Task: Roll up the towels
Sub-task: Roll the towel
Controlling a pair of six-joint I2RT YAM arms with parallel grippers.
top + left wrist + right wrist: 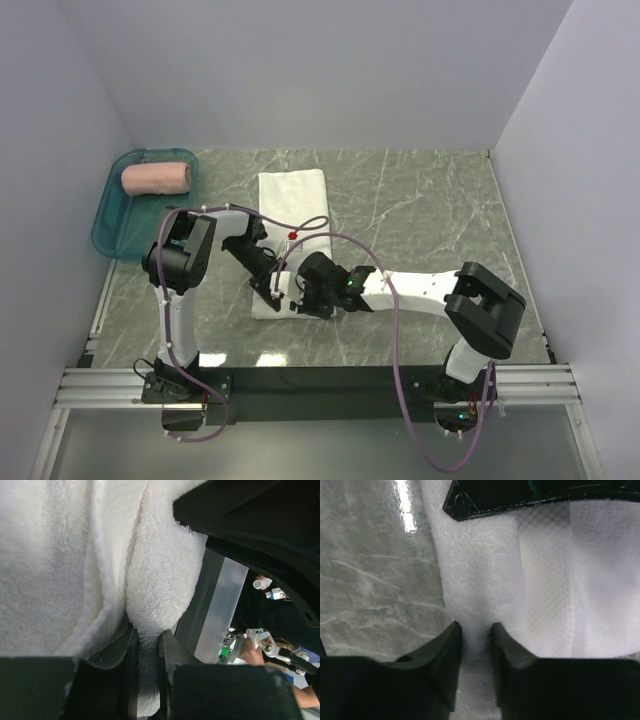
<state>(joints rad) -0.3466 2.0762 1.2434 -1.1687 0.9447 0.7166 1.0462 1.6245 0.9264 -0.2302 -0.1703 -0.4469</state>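
Observation:
The white towel lies as a long strip down the middle of the table, its near end bunched under both grippers. My left gripper is shut on a fold of the white towel at its near left corner. My right gripper is closing on the white towel's near edge just to the right of it. The salmon-pink towel lies rolled in the teal tray at the far left.
The marble tabletop is bordered by white walls. A purple cable loops over the right arm. The black right gripper fills the upper right of the left wrist view.

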